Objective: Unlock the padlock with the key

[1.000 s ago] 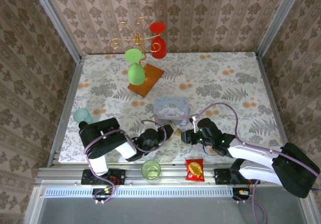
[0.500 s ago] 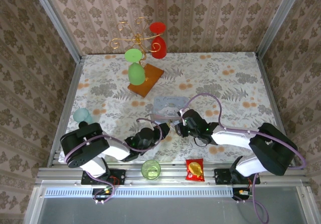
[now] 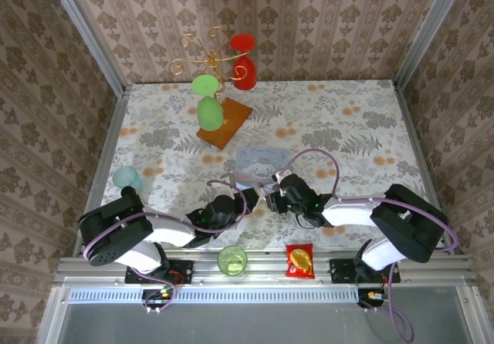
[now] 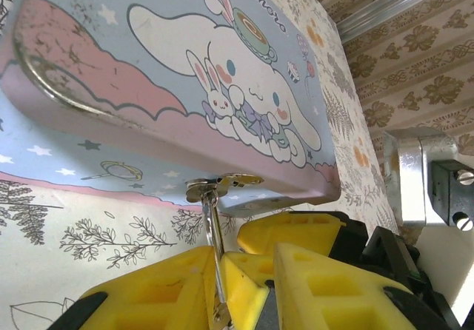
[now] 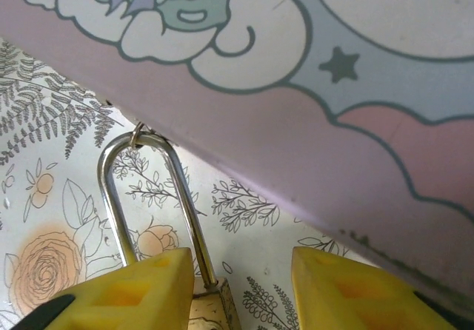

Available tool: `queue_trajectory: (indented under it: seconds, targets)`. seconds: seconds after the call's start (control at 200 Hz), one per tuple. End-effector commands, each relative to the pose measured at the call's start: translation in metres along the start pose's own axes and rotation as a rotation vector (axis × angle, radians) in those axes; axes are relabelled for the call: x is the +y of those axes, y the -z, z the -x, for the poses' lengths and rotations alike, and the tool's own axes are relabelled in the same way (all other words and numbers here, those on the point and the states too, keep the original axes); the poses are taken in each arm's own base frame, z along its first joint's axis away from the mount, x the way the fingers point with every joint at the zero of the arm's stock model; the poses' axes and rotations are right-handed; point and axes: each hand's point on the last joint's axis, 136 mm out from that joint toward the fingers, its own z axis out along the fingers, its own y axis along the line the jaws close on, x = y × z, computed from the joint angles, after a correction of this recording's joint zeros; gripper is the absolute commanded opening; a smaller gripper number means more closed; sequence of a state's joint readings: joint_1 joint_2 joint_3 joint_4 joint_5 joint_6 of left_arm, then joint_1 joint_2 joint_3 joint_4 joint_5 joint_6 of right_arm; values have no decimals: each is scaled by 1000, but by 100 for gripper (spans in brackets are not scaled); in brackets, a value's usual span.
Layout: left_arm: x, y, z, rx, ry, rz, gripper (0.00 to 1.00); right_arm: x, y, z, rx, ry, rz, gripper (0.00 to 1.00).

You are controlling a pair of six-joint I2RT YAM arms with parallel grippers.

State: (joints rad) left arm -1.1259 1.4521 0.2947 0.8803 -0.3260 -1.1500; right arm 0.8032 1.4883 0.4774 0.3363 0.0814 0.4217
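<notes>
The padlock hangs at the front edge of the blue cartoon tin. Its silver shackle is hooked through a small ring under the tin's rim, above the brass body. My left gripper is part open at the padlock, and the shackle rises edge-on from between its yellow fingers. My right gripper faces it from the right. In the right wrist view the right gripper is open, its left finger against the padlock body and its right finger well apart. The key is hidden.
A green cup and a red snack packet sit on the near rail. A teal cup stands at the left edge. A wire stand on a wooden base holds a green glass and a red glass at the back.
The right arm has edged left and down, its gripper still beside the left gripper at the tin's front edge. The left arm's elbow has shifted left and lower.
</notes>
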Motion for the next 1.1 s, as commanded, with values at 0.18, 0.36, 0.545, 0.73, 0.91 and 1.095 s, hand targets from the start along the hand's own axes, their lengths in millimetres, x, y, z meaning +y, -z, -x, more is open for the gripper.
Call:
queue_trajectory:
  seconds: [0.18,0.36,0.545,0.73,0.91,1.095]
  targets:
    - [9,13,14,-34,-72,54,29,9,-18,-18,94,3,38,41]
    - [6,25,26,-48,-130,74,31,6,-28,-27,118,-19,22,24]
    - [0,36,45,-42,-257,122,34,11,-10,-16,73,-58,62,14]
    - [-23,37,71,-1,-453,153,37,5,4,-12,58,-125,35,8]
    - [-36,12,81,69,-579,138,37,-1,1,-21,58,-215,14,4]
    - [-39,-38,62,240,-765,170,36,-12,0,-27,36,-444,-56,0]
